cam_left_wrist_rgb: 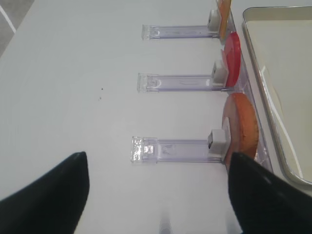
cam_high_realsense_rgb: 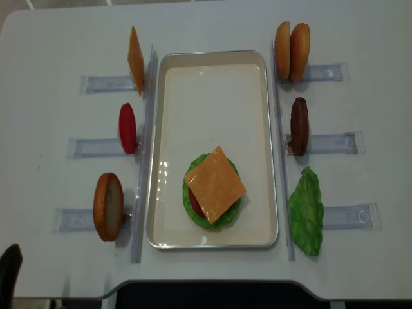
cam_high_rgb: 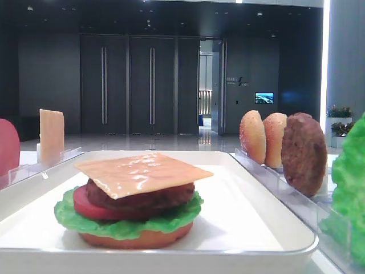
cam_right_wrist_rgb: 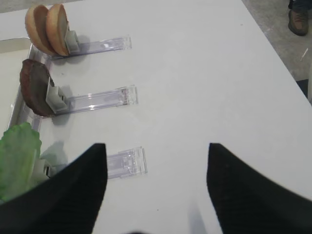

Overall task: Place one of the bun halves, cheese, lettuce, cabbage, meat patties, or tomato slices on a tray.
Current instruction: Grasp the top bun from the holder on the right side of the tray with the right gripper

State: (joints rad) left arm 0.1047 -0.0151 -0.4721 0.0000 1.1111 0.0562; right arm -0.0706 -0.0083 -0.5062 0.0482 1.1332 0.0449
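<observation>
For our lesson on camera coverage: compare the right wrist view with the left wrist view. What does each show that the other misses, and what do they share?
Only the right wrist view shows the two bun halves standing together, the meat patty upright in its rack, and the lettuce.

Only the left wrist view shows the tomato slice, a single bun half, and the cheese edge.

Both show the white table, clear racks, and an open end effector with dark fingers at the bottom corners.

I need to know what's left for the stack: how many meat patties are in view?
2. One meat patty stands upright in the middle rack right of the tray; the other lies in the stack under the cheese. Others could be hidden.
</observation>
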